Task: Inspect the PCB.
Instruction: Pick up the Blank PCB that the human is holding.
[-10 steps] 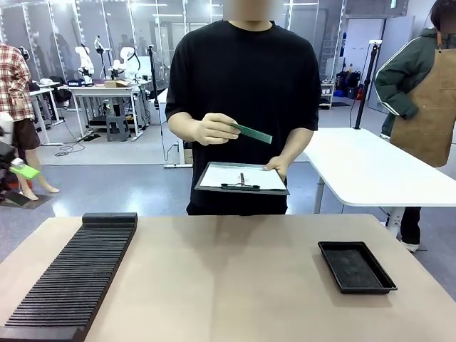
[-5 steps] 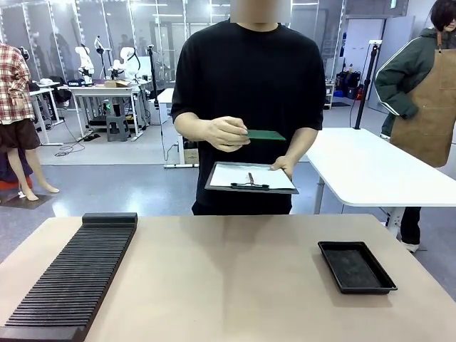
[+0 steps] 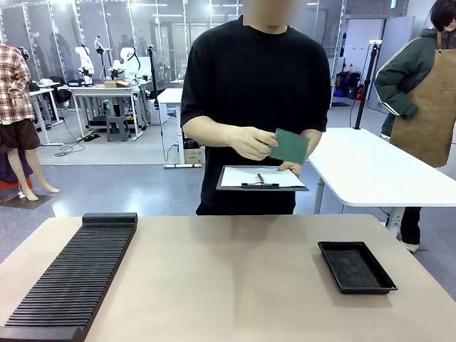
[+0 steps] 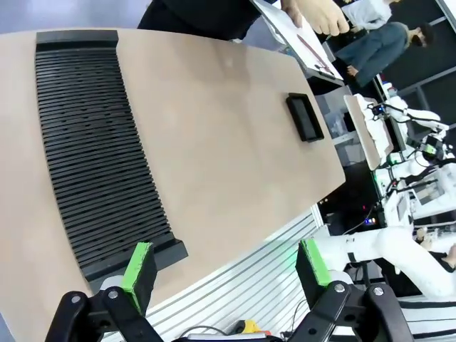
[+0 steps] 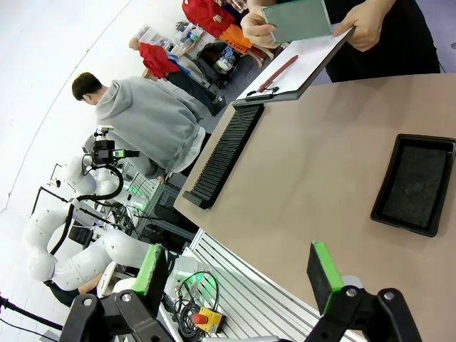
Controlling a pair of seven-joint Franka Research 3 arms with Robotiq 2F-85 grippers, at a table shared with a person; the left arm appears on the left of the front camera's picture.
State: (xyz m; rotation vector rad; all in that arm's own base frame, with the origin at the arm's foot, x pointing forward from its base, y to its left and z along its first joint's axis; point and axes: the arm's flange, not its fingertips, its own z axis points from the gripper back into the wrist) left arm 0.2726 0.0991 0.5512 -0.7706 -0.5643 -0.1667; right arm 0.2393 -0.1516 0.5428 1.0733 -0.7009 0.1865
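**PCB Turned Face-On for Inspection**

We recorded the worktop (image 3: 228, 285) carrying a long black slotted rack (image 3: 78, 274) on the robot's left and a shallow black tray (image 3: 356, 266) on its right. Both tools hung back over the near edge. The left tool (image 4: 225, 262) and the right tool (image 5: 237, 271) each had their fingers spread wide, with nothing between the green pads.

Beyond the far edge, a person carried a clipboard (image 3: 262, 178) on one hand (image 3: 291, 167). The other hand (image 3: 251, 142) held the PCB (image 3: 288, 146) just above it, well clear of the worktop.

Half a second earlier the board had lain nearly flat, edge-on to the front camera. It now stood tilted up with a broad green face towards us, and the person had shifted towards the robot's right. We judged that inspection was under way in the person's hands and that no hand-over to either tool had begun.

We could read no brand, label or writing. The clipboard sheet appeared blank, and the board's surface detail was too fine to resolve.
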